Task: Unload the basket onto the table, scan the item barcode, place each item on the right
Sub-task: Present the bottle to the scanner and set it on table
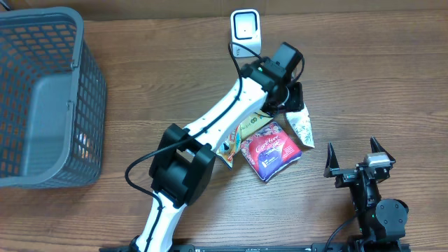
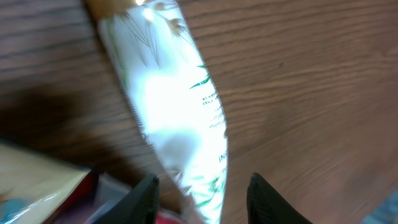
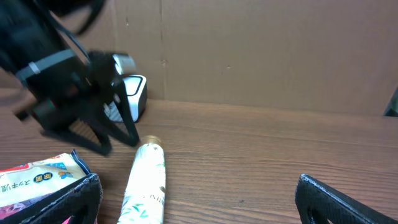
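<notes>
Figure: tabletop seen from the operator's side. A white soft tube printed with green leaves [image 1: 302, 129] is lying flat on the brown wooden table [image 1: 392, 77], right of centre, running slantwise; its gold cap [image 3: 149, 142] is pointing toward the far wall. The left gripper [image 1: 295, 98], at the end of the white arm, is hanging directly over the tube's far part; in the left wrist view its two dark fingers [image 2: 147, 198] are standing apart with the tube's body seen through the space between them; a narrow gap is showing on each side, so neither finger is pressing on it. The fingertips are not touching the table.

A white box-shaped barcode scanner is standing at the far edge of the table, near the left gripper but apart from the tube. A red and purple panty-liner packet [image 1: 269, 151] is lying just beside the tube on its left; a yellow-green printed packet [image 1: 245, 130] is lying partly under the arm, overlapping the panty-liner packet. A grey plastic mesh basket [image 1: 42, 105] is sitting at the table's left end, well apart from everything else.

The right gripper [image 1: 351, 150] is waiting near the front right edge, its fingers spread wide and holding nothing.
</notes>
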Controlling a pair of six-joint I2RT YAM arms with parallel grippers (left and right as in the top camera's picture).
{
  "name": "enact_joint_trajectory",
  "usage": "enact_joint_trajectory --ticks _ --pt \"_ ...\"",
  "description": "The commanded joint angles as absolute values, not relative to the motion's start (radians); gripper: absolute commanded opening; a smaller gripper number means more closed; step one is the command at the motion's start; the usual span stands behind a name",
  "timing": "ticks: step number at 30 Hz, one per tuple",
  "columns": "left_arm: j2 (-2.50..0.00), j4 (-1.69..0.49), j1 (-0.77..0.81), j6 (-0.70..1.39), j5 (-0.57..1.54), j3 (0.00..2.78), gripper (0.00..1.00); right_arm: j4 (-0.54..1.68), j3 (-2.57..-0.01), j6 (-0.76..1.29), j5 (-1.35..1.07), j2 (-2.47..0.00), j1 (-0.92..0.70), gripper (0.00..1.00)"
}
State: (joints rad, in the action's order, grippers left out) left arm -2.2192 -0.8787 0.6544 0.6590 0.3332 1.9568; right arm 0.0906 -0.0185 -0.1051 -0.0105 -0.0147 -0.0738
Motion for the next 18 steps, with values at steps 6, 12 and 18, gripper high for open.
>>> enact_joint_trajectory --ticks 6,12,18 --pt "-1.974 -1.153 0.54 0.319 0.356 2.273 0.62 0.084 -0.009 -0.105 -0.004 -0.003 -0.078 1.0" --pt "-1.782 -1.362 0.358 0.342 0.228 2.383 0.97 0.084 -0.009 -0.105 -0.004 -0.003 -0.078 1.0" --pt "-1.638 -1.491 0.012 0.357 0.236 2.383 1.0 0.084 -0.009 -0.105 -0.004 -0.003 -0.078 1.0"
